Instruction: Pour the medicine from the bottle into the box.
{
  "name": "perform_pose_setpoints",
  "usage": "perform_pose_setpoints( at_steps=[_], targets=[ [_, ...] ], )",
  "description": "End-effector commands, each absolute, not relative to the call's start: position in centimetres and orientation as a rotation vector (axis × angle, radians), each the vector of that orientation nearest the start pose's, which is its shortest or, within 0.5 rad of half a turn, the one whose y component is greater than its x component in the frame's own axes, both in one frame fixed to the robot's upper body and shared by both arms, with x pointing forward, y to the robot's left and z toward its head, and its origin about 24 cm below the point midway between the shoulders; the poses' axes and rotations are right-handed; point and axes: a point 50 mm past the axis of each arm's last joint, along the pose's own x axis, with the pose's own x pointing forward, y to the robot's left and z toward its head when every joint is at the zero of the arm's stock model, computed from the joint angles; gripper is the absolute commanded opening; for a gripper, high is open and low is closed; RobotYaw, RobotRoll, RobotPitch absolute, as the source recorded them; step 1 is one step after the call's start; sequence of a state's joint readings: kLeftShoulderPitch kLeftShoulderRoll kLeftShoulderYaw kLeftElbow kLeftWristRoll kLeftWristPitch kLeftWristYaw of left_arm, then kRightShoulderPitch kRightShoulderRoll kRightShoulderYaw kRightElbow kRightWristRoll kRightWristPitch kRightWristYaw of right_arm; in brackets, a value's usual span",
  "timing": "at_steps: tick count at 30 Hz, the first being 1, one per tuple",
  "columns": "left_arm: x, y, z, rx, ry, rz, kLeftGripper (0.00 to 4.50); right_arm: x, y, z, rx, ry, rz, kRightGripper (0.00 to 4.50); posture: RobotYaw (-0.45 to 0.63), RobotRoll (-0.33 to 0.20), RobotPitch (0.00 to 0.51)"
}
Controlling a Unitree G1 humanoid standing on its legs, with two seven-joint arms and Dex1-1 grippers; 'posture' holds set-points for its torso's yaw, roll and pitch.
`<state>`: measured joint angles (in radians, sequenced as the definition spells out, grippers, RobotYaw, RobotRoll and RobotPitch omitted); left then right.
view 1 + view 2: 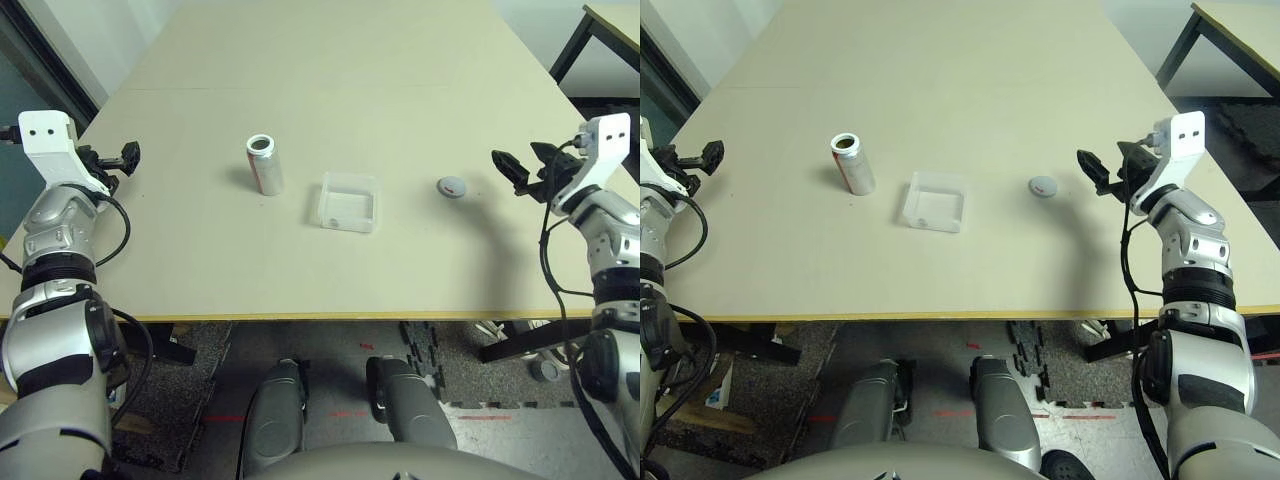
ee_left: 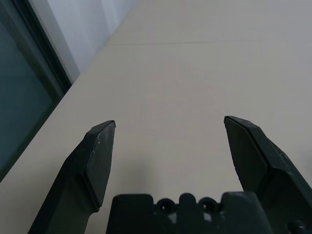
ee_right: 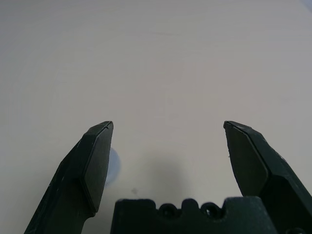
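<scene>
Box (image 1: 348,201) sits nearest on the table (image 1: 300,280), with the uncapped bottle (image 1: 264,164) upright just beside it, both well apart from the left end effector (image 1: 118,158) and right end effector (image 1: 512,170), each wide open and empty. Grabbing the bottle clumsily could tip it, I reckon. Right wrist view catches the cap (image 3: 111,165) beside a finger; left wrist view gets bare table.

Beige table (image 1: 330,60), seam line running across the far half. Grey disc cap (image 1: 452,187) with red mark lies flat on it, right of centre. Second table (image 1: 610,30) with black legs at far right. Red tape marks (image 1: 350,412) on the floor below.
</scene>
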<state>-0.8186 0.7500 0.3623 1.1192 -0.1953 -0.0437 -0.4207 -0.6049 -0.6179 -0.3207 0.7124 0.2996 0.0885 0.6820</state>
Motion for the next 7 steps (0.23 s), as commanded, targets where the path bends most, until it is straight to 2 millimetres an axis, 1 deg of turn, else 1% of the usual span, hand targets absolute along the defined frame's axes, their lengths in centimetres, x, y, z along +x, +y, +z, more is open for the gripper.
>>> perform_pose_setpoints(
  at_steps=[1, 7],
  targets=[
    [33.56, 37.9, 15.72, 0.073, 0.038, 0.211, 4.48, 32.78, -32.5, 13.58, -0.025, 0.005, 0.214, 4.5, -0.11, 0.0, 0.155],
    [33.44, 38.02, 15.52, 0.07, 0.043, 0.214, 4.48, 32.76, -32.44, 13.43, -0.019, 0.005, 0.21, 4.5, -0.11, 0.0, 0.161]
  ],
)
